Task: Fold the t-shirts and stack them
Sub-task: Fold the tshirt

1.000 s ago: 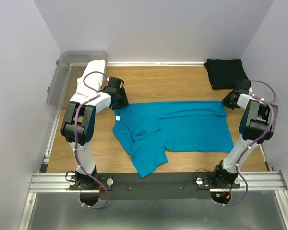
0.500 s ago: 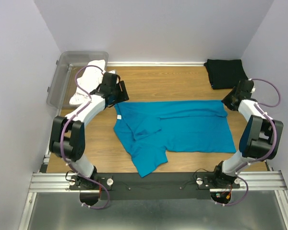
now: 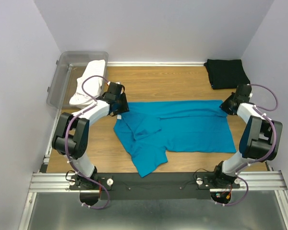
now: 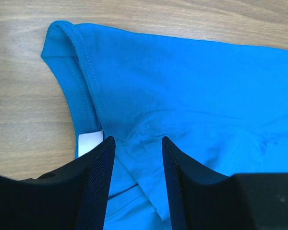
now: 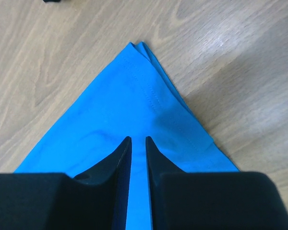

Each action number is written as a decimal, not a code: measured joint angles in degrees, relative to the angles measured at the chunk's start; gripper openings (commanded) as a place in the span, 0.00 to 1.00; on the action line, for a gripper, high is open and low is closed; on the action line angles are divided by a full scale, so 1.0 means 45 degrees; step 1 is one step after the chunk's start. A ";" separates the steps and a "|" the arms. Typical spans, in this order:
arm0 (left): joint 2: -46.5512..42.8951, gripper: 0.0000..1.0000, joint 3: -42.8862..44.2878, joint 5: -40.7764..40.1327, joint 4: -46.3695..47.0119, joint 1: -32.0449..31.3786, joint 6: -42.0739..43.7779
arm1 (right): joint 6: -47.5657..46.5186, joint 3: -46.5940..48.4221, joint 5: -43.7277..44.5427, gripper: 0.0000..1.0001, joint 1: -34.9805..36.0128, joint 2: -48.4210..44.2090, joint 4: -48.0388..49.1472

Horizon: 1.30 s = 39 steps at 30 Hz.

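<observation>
Looks barely begun. Far left, white shirt (image 3: 89, 81) bunched in the tub (image 3: 62, 72). Left pincer (image 4: 137, 143) wide over the collar of the blue shirt (image 3: 182, 127), spread mid-table (image 3: 182, 81). Right pincer (image 5: 138, 140) narrow at its corner, grip unclear. Black shirt (image 3: 225, 73) far right, seemingly folded. No stack yet.

Bright even light, faint soft shadows, pale glare on tabletop (image 5: 225, 38) at two o'clock, close foreground perhaps blurred.

Left gripper (image 4: 137, 140) holds its fingers (image 4: 96, 182) parted; right gripper (image 5: 138, 139) holds them almost together.
</observation>
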 measured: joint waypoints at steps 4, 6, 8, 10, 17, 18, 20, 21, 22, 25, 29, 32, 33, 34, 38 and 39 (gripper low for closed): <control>0.0510 0.50 0.0102 -0.0005 0.0325 -0.0049 0.0005 | -0.0087 -0.0034 -0.0146 0.25 -0.0010 0.0476 0.0185; 0.0952 0.48 0.0102 -0.0005 0.0384 -0.0049 0.0010 | -0.0136 -0.0209 -0.0194 0.25 -0.0092 0.0680 0.0393; 0.1302 0.46 0.0102 -0.0019 0.0423 -0.0049 0.0019 | -0.0185 -0.0364 -0.0253 0.25 -0.0350 0.0933 0.0544; 0.1389 0.45 0.0194 -0.0170 0.0466 -0.0044 0.0019 | -0.0277 -0.0491 -0.0291 0.25 -0.0690 0.1229 0.0719; 0.1195 0.45 -0.0316 -0.0253 0.1122 0.0073 0.0000 | -0.0520 -0.0573 -0.0534 0.28 -0.1336 0.1389 0.1127; 0.1127 0.46 -0.0432 -0.0253 0.1234 0.0073 0.0000 | -0.0583 -0.0573 -0.0534 0.31 -0.1336 0.1389 0.1137; 0.0962 0.52 -0.0641 -0.0248 0.1355 0.0073 0.0010 | -0.0816 -0.0573 -0.0704 0.34 -0.1336 0.1375 0.1175; 0.0908 0.54 -0.0695 -0.0243 0.1365 0.0073 0.0010 | -0.0918 -0.0573 -0.0787 0.36 -0.1336 0.1355 0.1171; 0.0826 0.56 -0.0743 -0.0243 0.1345 0.0068 0.0034 | -0.0971 -0.0573 -0.0869 0.36 -0.1336 0.1331 0.1171; 0.0563 0.67 -0.0738 -0.0228 0.0923 0.0000 0.0199 | -0.1103 -0.0578 -0.1112 0.42 -0.1243 0.1098 0.1073; 0.0092 0.75 -0.0539 -0.0253 0.0131 -0.0204 0.0340 | -0.1132 -0.0588 -0.1292 0.51 -0.0636 0.0228 0.0855; -0.0855 0.75 -0.0534 -0.0248 -0.0277 -0.0447 0.0325 | -0.1112 -0.0602 -0.1695 0.52 0.0141 -0.0549 0.0670; -0.1248 0.75 -0.0539 -0.0248 -0.0384 -0.0539 0.0321 | -0.1078 -0.0641 -0.1919 0.52 0.0578 -0.0976 0.0593; -0.1768 0.75 -0.0573 -0.0248 -0.0486 -0.0641 0.0296 | -0.1030 -0.0675 -0.2084 0.52 0.0913 -0.1248 0.0534; -0.3599 0.69 -0.1248 -0.0189 -0.0588 -0.1171 0.0058 | -0.0753 -0.0918 -0.2827 0.51 0.2929 -0.2317 0.0306; -0.3954 0.66 -0.1545 -0.0092 -0.0641 -0.1336 -0.0058 | -0.0607 -0.1005 -0.3026 0.51 0.3483 -0.2472 0.0296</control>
